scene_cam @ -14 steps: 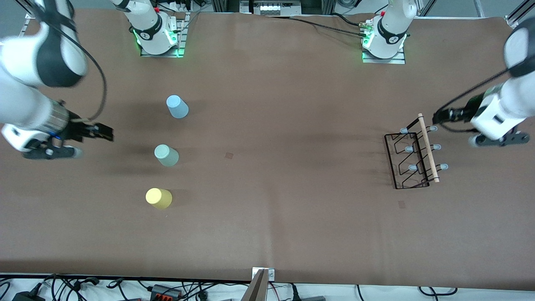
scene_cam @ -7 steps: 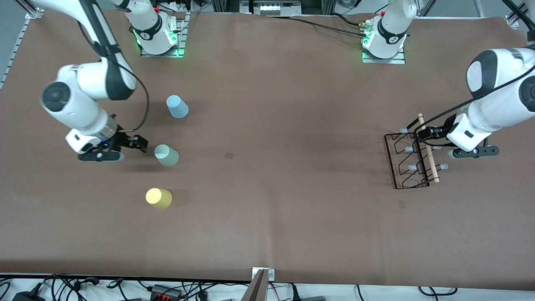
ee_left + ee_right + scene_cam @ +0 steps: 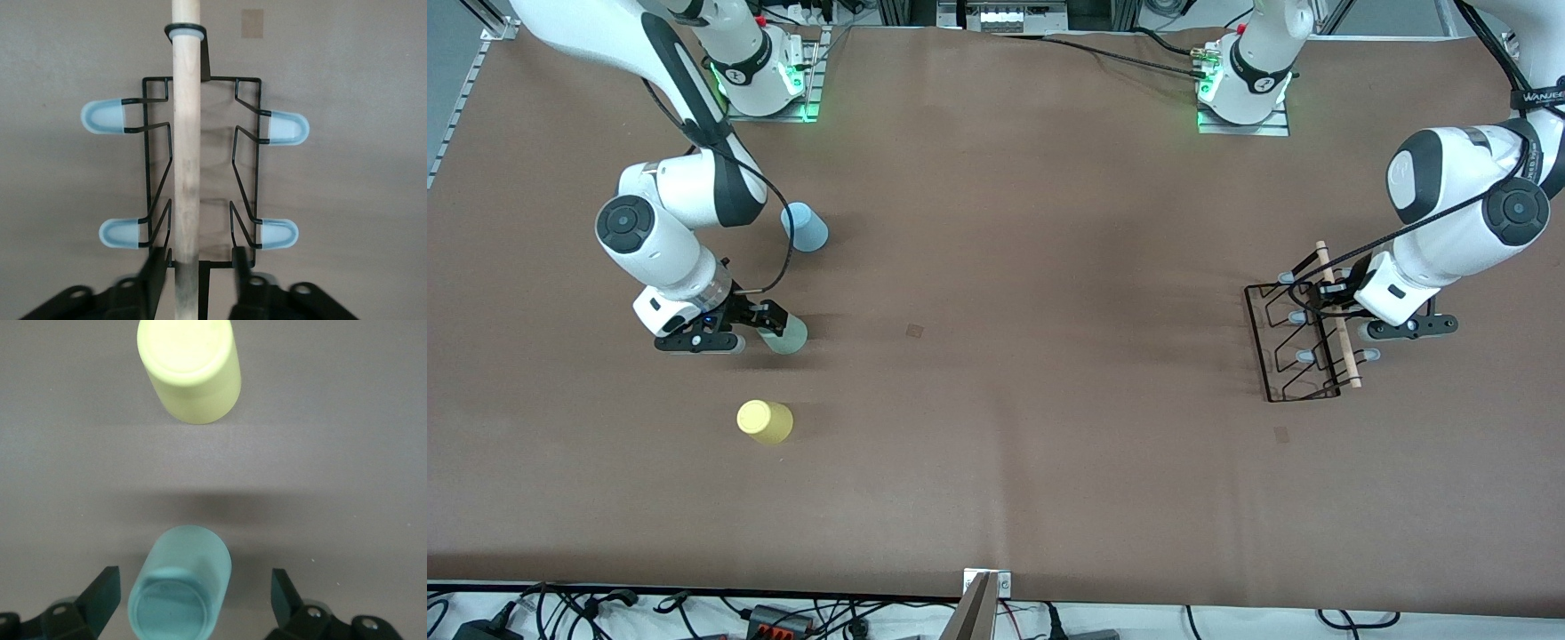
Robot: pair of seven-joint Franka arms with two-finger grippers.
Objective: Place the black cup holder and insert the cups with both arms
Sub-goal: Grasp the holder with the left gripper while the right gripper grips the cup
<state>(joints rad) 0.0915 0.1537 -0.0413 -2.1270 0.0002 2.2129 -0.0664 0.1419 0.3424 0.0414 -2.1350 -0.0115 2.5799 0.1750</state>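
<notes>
Both arms at pick-up: right on a cup, left on the rack.

Right gripper (image 3: pixel 769 317), jaws spread, straddles the grey-green cup (image 3: pixel 786 332) between the blue cup (image 3: pixel 805 227) and yellow cup (image 3: pixel 765 421); closing seems next. Left gripper (image 3: pixel 192 275) brackets the rack (image 3: pixel 1294 342) rod (image 3: pixel 187 160), contact unclear. Open table (image 3: pixel 1049 267) lies between.

Front view: right gripper (image 3: pixel 769 318) covers part of grey-green cup (image 3: pixel 790 336); only its lower side shows. Right arm's cable (image 3: pixel 725 191) overlaps edge of light blue cup (image 3: pixel 807 228). Left gripper (image 3: pixel 1338 298) and wrist hide mid part of wooden rod handle (image 3: pixel 1352 360) and some pegs of black cup holder (image 3: pixel 1272 356).

Left wrist view: rod cut off at both pic edges; fingers (image 3: pixel 155 277) blurred, partly out of frame.

Right wrist view: fingers (image 3: pixel 100 597) cut by edge.
</notes>
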